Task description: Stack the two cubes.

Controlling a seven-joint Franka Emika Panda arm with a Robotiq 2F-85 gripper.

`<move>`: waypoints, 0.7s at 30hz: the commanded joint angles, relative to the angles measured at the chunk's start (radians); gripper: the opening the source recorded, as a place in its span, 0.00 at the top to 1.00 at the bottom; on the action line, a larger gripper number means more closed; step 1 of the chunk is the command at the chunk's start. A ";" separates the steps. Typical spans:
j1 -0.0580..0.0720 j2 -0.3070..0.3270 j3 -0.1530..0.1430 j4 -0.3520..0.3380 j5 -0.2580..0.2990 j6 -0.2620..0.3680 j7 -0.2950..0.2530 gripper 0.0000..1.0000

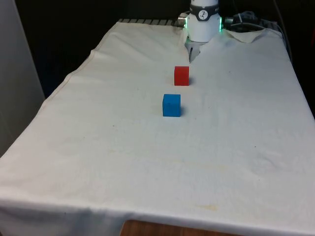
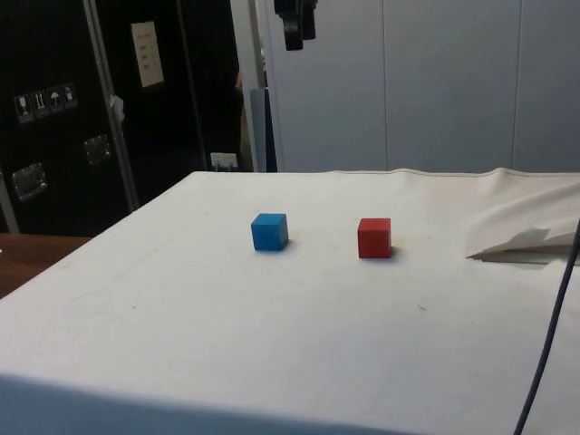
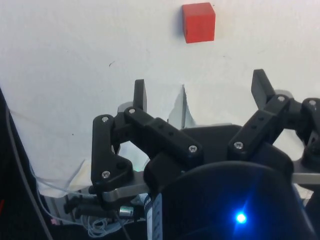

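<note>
End effector [image 2: 296, 25] cut off by side view's upper edge

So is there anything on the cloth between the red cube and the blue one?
No. In the front view the red cube and blue cube stand apart with only bare white cloth between them; the side view agrees.

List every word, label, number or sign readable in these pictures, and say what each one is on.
None can be read.
Pale notice on the dark cabinets: lines of print, too small to read.
Small pictogram stickers on the dark cabinets: too blurred to make out.
Red cube, blue cube and white cloth: no markings.
</note>
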 commanded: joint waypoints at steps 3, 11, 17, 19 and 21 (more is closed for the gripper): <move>0.000 -0.036 -0.003 -0.056 0.001 0.045 -0.007 0.00; 0.000 -0.091 -0.019 -0.150 0.017 0.114 -0.024 0.00; -0.002 -0.117 -0.027 -0.200 0.022 0.142 -0.033 0.00; 0.001 -0.139 -0.037 -0.232 0.035 0.170 -0.046 0.00; 0.002 -0.160 -0.044 -0.268 0.044 0.194 -0.056 0.00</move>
